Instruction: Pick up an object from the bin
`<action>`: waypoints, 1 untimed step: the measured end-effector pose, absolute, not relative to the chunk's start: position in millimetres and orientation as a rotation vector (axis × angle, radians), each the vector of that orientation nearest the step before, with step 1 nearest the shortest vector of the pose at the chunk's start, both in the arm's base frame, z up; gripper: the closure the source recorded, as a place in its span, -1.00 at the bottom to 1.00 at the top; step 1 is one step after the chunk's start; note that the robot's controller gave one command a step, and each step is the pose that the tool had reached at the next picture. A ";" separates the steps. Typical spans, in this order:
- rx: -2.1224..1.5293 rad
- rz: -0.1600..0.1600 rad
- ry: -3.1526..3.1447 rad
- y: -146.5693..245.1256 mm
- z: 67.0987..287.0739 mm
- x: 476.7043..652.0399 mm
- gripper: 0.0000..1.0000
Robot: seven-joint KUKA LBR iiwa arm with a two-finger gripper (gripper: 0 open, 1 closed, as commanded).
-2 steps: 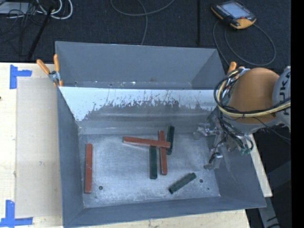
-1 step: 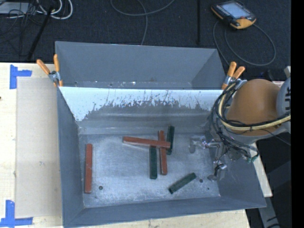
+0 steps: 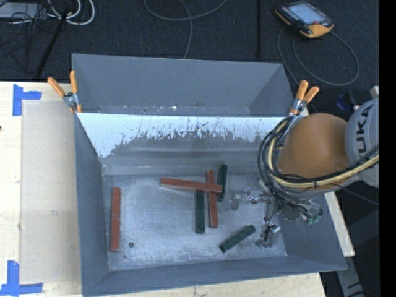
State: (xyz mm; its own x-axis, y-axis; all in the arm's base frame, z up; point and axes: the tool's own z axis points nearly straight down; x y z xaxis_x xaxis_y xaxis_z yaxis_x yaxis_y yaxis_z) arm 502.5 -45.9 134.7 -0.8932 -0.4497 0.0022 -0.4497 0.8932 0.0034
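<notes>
Camera view from above takes in a grey metal bin [image 3: 179,91] set on a pale wooden surface, with dark carpet beyond it. Loose cables [image 3: 79,8] trail across the carpet at the far left, and a handheld device with an orange edge [image 3: 304,18] lies at the far right. The bin's floor is dusted with pale speckles, and its far wall is streaked with scratches.

At the left of the bin floor a flat red stick [image 3: 115,219] lies alone, running near to far. Four sticks lie crossed in the middle. A long red stick [image 3: 185,184] lies sideways over a dark green stick [image 3: 200,212] and a shorter red stick [image 3: 213,210], with a short dark green piece [image 3: 221,173] at the far end of the group. Right of these, towards the near wall, a dark green stick [image 3: 238,238] lies tilted and apart from the group.

The gripper [image 3: 267,232] hangs low just beside that tilted stick's right end. Whether it is wide or narrow cannot be told. Above it sit the arm's rounded orange cover [image 3: 312,146] and looped black hoses [image 3: 270,159].
</notes>
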 end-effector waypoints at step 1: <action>1.050 -0.001 -2.960 -40.6 97.1 494.6 -1.00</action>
